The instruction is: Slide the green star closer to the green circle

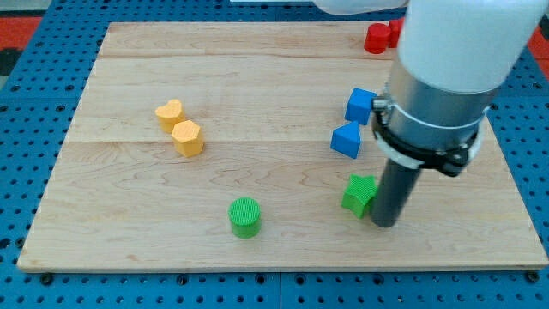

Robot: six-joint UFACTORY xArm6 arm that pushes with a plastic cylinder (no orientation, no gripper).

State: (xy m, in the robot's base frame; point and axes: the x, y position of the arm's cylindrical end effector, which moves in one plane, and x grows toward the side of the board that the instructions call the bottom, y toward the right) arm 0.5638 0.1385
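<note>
green star (358, 194) touches my tip (384, 223) on its left; green circle (244, 216) further left.

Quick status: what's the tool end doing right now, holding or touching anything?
My tip: no gripper, holds nothing; it sits against the green star on the view's right side, the green circle off to the view's left.

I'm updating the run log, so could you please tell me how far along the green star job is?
Done: my tip has reached the green star, sitting right against its right side. In hand: a leftward push looks set up. Left: the star remains well apart from the green circle, with bare board between them.
</note>
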